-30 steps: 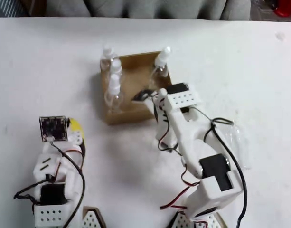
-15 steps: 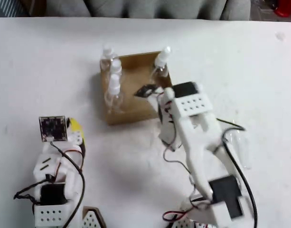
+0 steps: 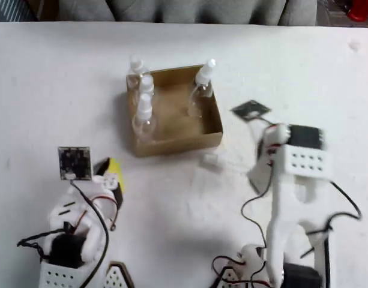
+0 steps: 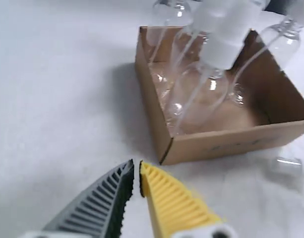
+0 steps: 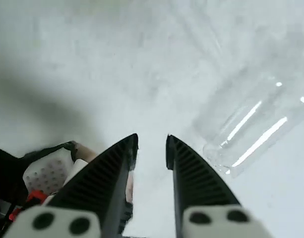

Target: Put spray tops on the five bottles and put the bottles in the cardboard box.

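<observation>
The cardboard box (image 3: 212,129) stands mid-table and holds several clear bottles with white spray tops, such as one on its left side (image 3: 143,114) and one at its far right (image 3: 202,78). The same box (image 4: 226,141) and bottles (image 4: 201,89) lie ahead of my left gripper (image 4: 135,174), which is shut and empty; it shows near the table's front left (image 3: 108,171). One more clear bottle (image 5: 251,124) lies on its side on the table just past my right gripper (image 5: 152,146). That gripper is open by a narrow gap and holds nothing. The right arm (image 3: 292,159) is right of the box.
A white spray top with a thin clear tube (image 3: 209,159) lies on the white table just in front of the box, also seen beside the box corner (image 4: 285,166). The right arm's own base (image 5: 47,173) lies below its fingers. The table's far edge meets grey upholstery.
The right arm has pulled back from over the box to the right, uncovering the spray top. The left arm has shifted slightly right and toward the front.
</observation>
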